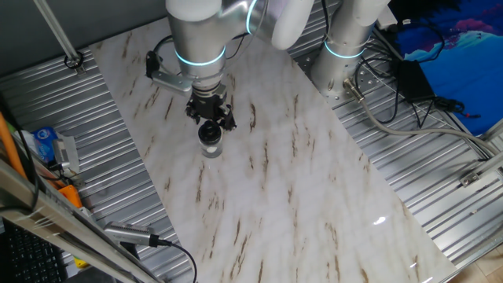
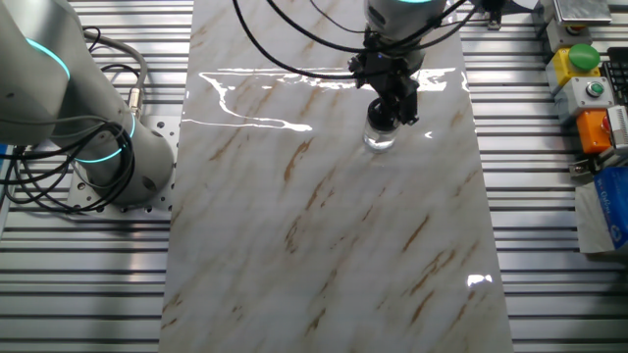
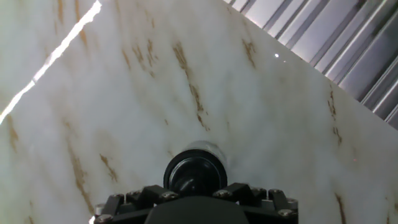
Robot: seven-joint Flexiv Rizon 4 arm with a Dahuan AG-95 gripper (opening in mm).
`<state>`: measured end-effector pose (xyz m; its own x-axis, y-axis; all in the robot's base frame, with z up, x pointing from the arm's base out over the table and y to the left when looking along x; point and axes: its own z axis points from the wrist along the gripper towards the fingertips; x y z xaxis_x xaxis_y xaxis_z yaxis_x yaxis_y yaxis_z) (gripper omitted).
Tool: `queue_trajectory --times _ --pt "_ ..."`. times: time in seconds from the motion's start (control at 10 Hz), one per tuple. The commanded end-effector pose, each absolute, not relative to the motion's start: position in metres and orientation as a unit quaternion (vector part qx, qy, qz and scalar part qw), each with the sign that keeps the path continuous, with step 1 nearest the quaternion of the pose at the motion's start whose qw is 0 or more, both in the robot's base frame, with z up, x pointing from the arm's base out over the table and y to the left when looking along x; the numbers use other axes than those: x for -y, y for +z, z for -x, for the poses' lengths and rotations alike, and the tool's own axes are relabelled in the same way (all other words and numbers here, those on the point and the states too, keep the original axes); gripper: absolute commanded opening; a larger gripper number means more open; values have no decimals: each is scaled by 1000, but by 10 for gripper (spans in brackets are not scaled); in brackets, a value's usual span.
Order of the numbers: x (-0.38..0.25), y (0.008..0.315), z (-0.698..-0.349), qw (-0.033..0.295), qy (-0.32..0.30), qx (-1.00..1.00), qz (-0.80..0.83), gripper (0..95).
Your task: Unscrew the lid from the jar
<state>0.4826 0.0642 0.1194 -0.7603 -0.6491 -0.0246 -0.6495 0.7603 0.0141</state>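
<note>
The jar [image 1: 211, 146] is small and clear and stands upright on the marble table top [image 1: 299, 196]. The black round lid [image 1: 209, 130] sits on it. My gripper [image 1: 209, 119] comes straight down over the jar, and its black fingers [image 1: 226, 118] are wide open above the lid. In the other fixed view the lid shows below the gripper, on top of the clear jar body [image 2: 381, 139]. In the hand view the glossy lid [image 3: 194, 171] sits just beyond the finger blocks, its near edge hidden by the hand.
My own arm's base [image 1: 346, 47] stands at the table's edge with cables [image 1: 393, 86] beside it. Ribbed metal decking [image 1: 94, 118] flanks the marble top. A button box [image 2: 589, 78] and small items lie on the decking.
</note>
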Motion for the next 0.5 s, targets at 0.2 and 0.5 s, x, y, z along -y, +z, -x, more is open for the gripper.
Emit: queue_trajectory --times 0.2,0.5 --pt "-64 122 -481 8 11 -938 345 760" --pt "-63 121 -481 8 11 -940 341 760"
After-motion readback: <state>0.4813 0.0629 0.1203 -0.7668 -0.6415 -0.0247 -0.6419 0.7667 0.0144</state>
